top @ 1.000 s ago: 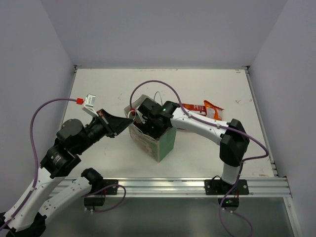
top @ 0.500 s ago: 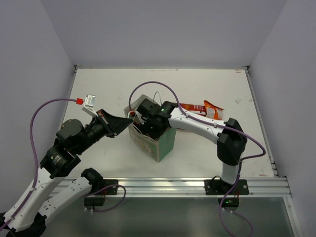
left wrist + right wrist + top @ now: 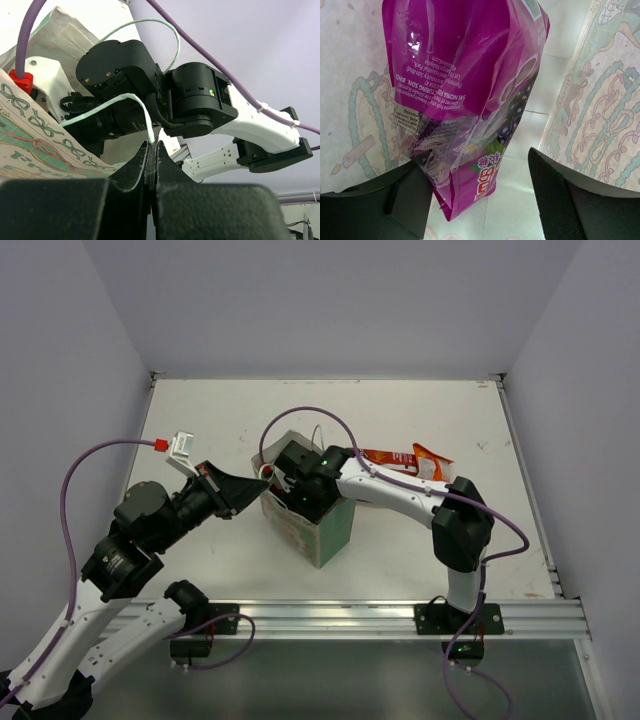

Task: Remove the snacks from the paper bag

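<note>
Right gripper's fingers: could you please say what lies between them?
The lower end of the magenta snack packet, inside the paper bag; the right wrist view shows it.

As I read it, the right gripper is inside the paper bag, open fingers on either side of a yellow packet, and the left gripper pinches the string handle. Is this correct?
Only the colour is wrong: the right wrist view shows a magenta packet, not yellow. The right gripper is inside the paper bag, open around it, and the left gripper pinches the string handle.
</note>
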Available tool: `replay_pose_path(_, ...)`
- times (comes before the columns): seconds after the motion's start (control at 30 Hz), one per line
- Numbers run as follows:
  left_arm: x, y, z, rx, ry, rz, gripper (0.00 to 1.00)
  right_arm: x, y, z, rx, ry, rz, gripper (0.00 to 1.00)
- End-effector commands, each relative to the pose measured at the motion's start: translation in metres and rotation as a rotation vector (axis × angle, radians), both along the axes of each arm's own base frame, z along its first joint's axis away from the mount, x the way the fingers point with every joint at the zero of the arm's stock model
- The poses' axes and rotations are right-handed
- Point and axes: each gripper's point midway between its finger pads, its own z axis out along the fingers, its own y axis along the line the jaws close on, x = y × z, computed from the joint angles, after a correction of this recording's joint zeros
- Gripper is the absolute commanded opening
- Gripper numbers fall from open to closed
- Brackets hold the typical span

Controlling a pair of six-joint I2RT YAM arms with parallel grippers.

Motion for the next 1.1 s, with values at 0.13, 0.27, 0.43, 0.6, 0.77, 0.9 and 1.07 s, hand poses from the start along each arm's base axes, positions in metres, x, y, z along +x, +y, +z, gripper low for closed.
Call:
replay_pose_path(0.13,-0.003,-0.002,0.018,-0.026,-0.059,-0.020,0.01,0.013,0.000,-0.006,0.000,-0.034,-0.023,0.66)
replay_pose_path(0.27,-0.003,-0.001,0.017,-0.021,-0.059,-0.016,0.01,0.014,-0.003,-0.010,-0.010,-0.035,-0.030,0.62)
replay_pose_path(0.43,-0.003,-0.001,0.016,-0.020,-0.056,-0.018,0.01,0.013,-0.004,-0.012,-0.008,-0.039,-0.036,0.51)
replay_pose_path(0.6,-0.002,-0.001,0.014,-0.017,-0.053,-0.016,0.01,0.014,-0.004,-0.009,0.001,-0.046,-0.040,0.35)
replay_pose_path(0.77,-0.001,-0.002,0.012,-0.013,-0.048,-0.016,0.01,0.017,-0.002,0.001,0.022,-0.064,-0.045,0.18)
replay_pose_path(0.9,-0.002,-0.001,0.008,-0.011,-0.043,-0.012,0.01,0.019,-0.001,0.016,0.049,-0.092,-0.058,0.00)
replay_pose_path(1.07,0.000,0.000,0.001,-0.003,-0.031,-0.002,0.01,0.022,0.001,0.051,0.108,-0.131,-0.078,0.00)
